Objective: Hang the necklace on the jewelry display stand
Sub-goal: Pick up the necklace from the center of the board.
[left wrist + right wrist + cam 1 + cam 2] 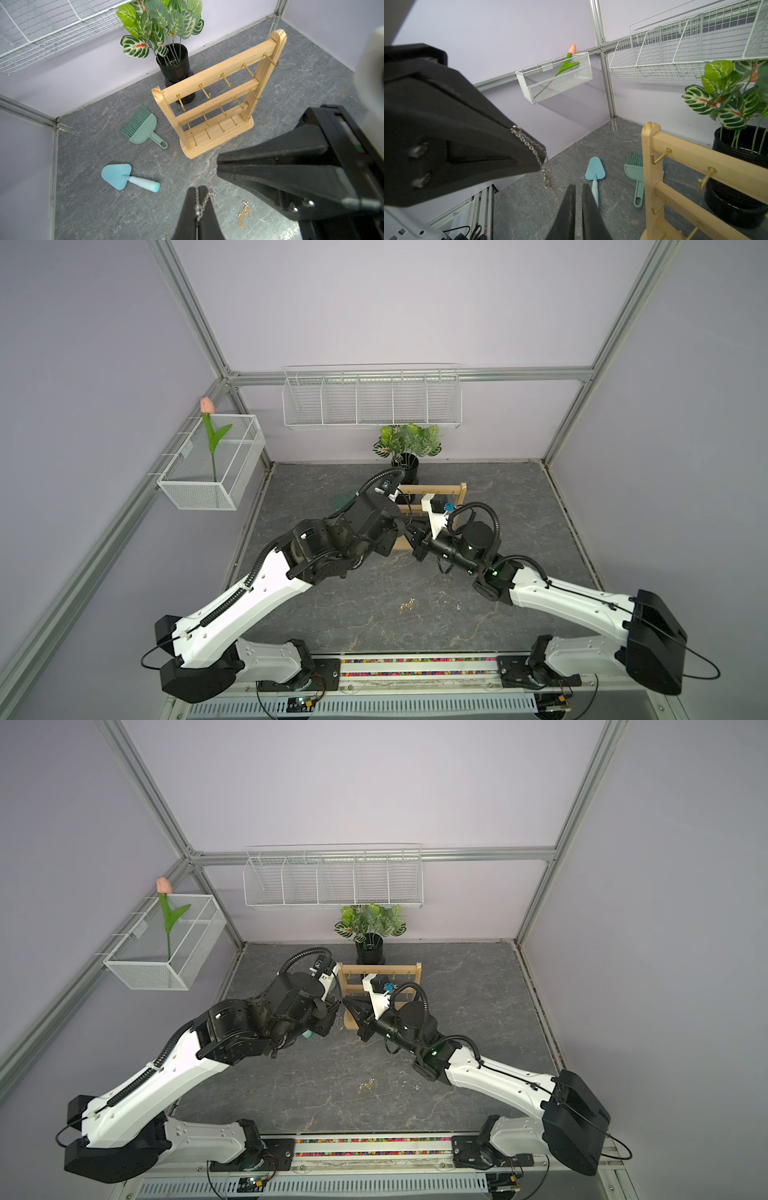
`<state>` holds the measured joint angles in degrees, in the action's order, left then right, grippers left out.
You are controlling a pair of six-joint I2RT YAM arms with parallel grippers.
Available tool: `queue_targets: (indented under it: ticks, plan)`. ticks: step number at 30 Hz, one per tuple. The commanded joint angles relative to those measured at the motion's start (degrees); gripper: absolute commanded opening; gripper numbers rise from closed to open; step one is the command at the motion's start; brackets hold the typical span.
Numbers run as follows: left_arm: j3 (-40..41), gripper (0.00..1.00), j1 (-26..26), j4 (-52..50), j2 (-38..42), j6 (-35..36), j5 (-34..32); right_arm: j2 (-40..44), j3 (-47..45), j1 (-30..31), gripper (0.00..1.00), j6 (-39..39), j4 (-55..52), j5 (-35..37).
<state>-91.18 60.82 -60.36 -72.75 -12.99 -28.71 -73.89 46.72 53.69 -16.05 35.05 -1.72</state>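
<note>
My left gripper (198, 190) pinches the light, limp, slippery necklace (202, 204) at bottom centre. Right gripper (579, 187) is closed, its hold unclear. Best pinched across the links.

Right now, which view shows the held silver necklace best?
The right wrist view: the necklace shows link by link, draped and dangling. The left wrist view shows only a short stretch pinched in the left tool. In both top views it cannot be made out.
</note>
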Motion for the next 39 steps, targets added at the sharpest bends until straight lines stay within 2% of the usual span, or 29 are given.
queue_targets:
  ticks: [1,5,12,18,27,39]
  plan:
    - [-1.82,0.0,0.28,-0.43,0.16,0.25,-1.62,1.55,-1.01,-0.25,0.09,0.11,2.66,0.51]
    - [-2.05,0.0,0.27,-0.54,0.03,0.44,-1.29,1.64,-1.02,-0.24,0.09,0.25,2.74,-0.33]
    - [-3.12,0.0,0.74,-1.58,-1.14,2.94,1.33,1.56,-0.14,-0.81,0.19,1.31,1.03,-1.59]
    - [-3.96,0.0,1.29,-2.94,-1.82,4.66,1.66,0.72,0.96,-1.97,0.24,1.19,0.31,-8.55]
    - [-5.47,0.0,1.54,-4.86,-1.87,7.48,2.45,0.42,2.03,-2.1,0.24,3.33,-2.09,-16.31]
    - [-4.81,0.0,1.67,-4.26,-0.91,7.99,5.13,-0.76,2.41,-3.13,0.25,2.1,-0.92,-16.95]
